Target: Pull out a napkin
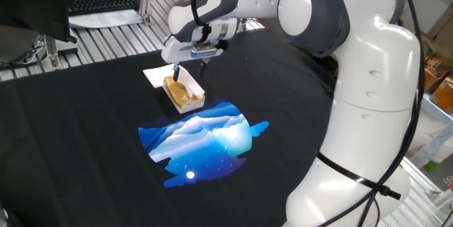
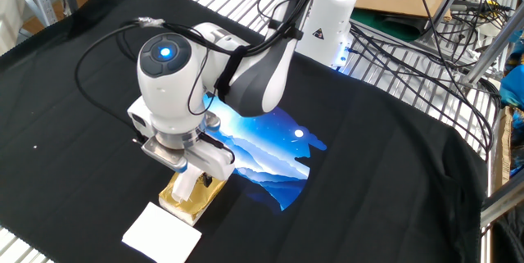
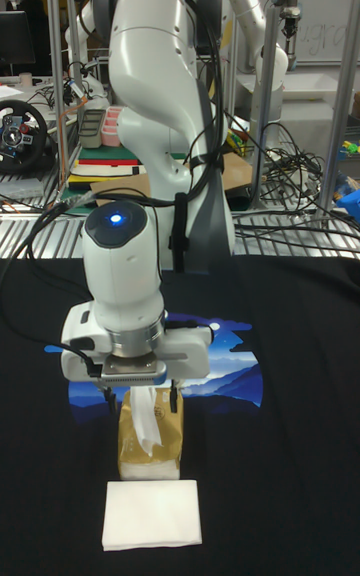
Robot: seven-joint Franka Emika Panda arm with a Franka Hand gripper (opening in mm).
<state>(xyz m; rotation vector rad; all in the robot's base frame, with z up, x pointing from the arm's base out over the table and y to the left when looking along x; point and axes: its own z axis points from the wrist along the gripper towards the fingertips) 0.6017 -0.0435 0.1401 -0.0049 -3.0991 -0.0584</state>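
Taking the golden-brown pack [image 1: 184, 94] as the landmark: in one fixed view the squarer white sheet [image 1: 154, 76] lies flat on the table [image 1: 85, 135] just left of the pack and behind it, its edge touching or nearly touching the pack. Directly above the pack hangs the pincer [image 1: 188, 64], pointing down, with the white arm [image 1: 354, 78] rising to the right. To the right of the pack and nearer the camera, a blue mountain print [image 1: 202, 138] spreads over the black cloth.

In the tall fixed view the napkin [image 3: 146, 418] stands up out of the top of the pack [image 3: 150, 444] as a thin white strip, its upper end between the fingers of the pincer [image 3: 140, 391], which are wide open. The lower end of the napkin is still in the pack. The white sheet [image 3: 151, 515] lies in front of the pack there.

In the other fixed view the napkin [image 2: 189, 188] shows as a white strip between the pincer [image 2: 190, 170] and the pack [image 2: 190, 200].
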